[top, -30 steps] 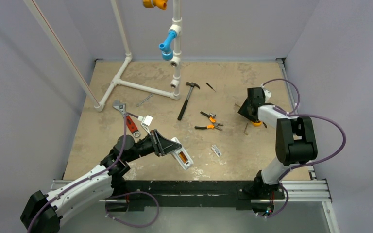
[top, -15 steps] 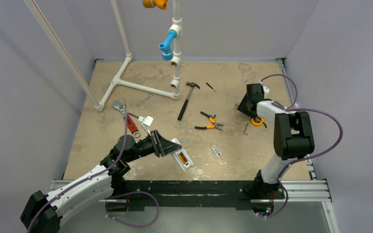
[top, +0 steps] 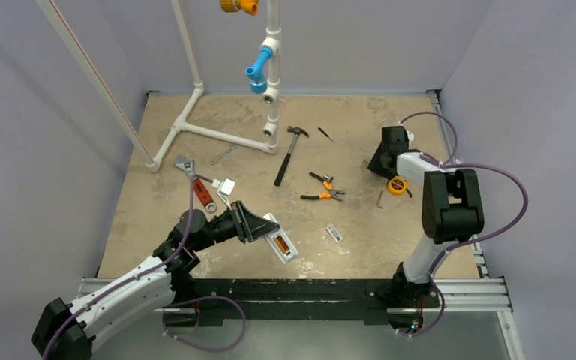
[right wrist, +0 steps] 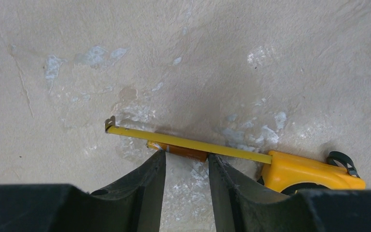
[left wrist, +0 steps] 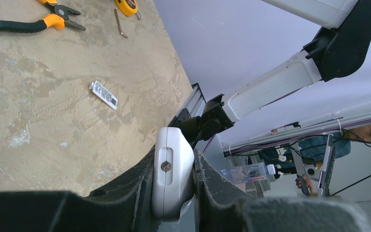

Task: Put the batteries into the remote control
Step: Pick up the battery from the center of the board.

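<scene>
Left claw: your left gripper (left wrist: 173,166) is clamped tight on the remote control (left wrist: 172,180), jaws pressed against its white sides.
Remote: near edge, left of centre, recess facing up with orange batteries (top: 280,244) in it.
Right claw: your right gripper (right wrist: 187,158) has its jaws apart, tips low over the far-right table (right wrist: 125,58).
Loose battery: orange, lies across just past those tips (right wrist: 178,151), against the tape measure (right wrist: 309,171) blade.
Between arms: pliers (left wrist: 34,23).
</scene>
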